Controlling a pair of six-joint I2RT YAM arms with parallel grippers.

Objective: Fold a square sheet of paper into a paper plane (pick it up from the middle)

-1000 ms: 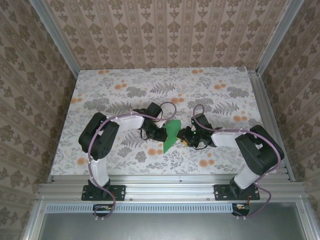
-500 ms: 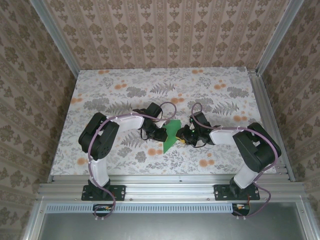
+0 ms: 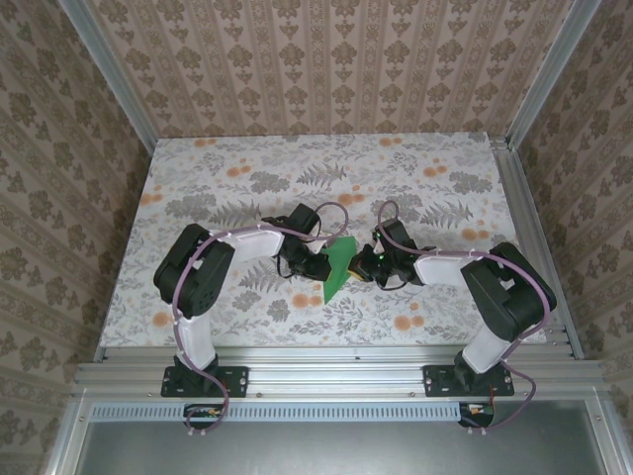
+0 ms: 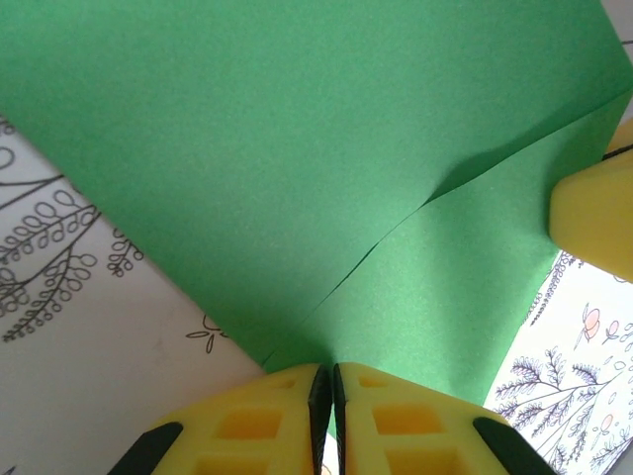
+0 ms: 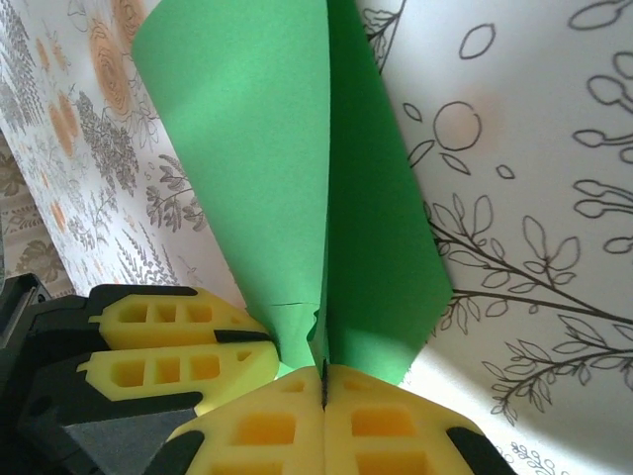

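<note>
The green sheet of paper lies mid-table, folded into a long pointed shape with a centre crease, like a paper plane. My left gripper is at its left side and my right gripper at its right. In the left wrist view the left gripper is shut on the paper's near edge by a crease, and a right fingertip shows at the far right. In the right wrist view the right gripper is shut on the raised middle fold of the paper, with the left gripper's fingers close beside it.
The floral-patterned table is bounded by wallpapered walls on three sides and an aluminium rail at the near edge, where both arm bases are bolted. Purple cables loop over both forearms.
The right gripper has moved left onto the paper and shut on its fold. The left gripper has kept its hold and place.
</note>
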